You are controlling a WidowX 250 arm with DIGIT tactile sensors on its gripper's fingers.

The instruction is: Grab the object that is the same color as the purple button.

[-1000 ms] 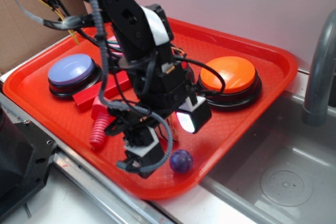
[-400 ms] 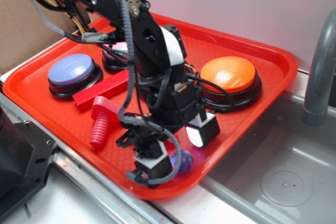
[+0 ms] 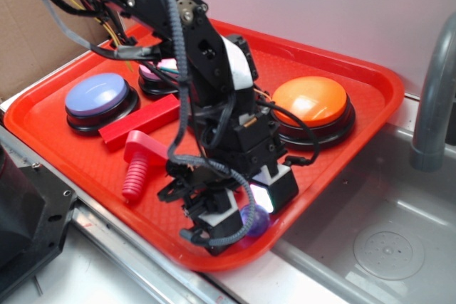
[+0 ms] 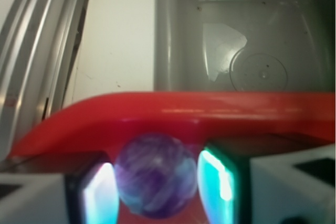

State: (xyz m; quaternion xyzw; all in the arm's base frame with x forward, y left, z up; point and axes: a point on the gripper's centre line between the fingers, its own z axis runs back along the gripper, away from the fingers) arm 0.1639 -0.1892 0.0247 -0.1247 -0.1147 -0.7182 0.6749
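Observation:
The object, a small dark purple marbled ball (image 3: 256,223), lies near the front edge of the red tray (image 3: 342,62). My gripper (image 3: 246,208) has come down around it, one finger on each side. In the wrist view the ball (image 4: 155,182) fills almost the whole gap between the glowing pads (image 4: 218,187), just behind the tray rim (image 4: 184,111). The gripper (image 4: 158,190) is open, and the pads stand close beside the ball without squeezing it. The purple button (image 3: 100,97) is at the tray's left end.
An orange button (image 3: 313,105) sits at the tray's right. A pink bolt (image 3: 137,165) and a red block (image 3: 139,124) lie left of my arm, with a pink button (image 3: 153,76) half hidden behind it. A steel sink (image 3: 385,247) and faucet (image 3: 434,90) adjoin the tray's right.
My gripper moved right and toward the tray's front edge, then lowered over the ball. The ball lay beside the fingers before; now it sits between them, partly hidden.

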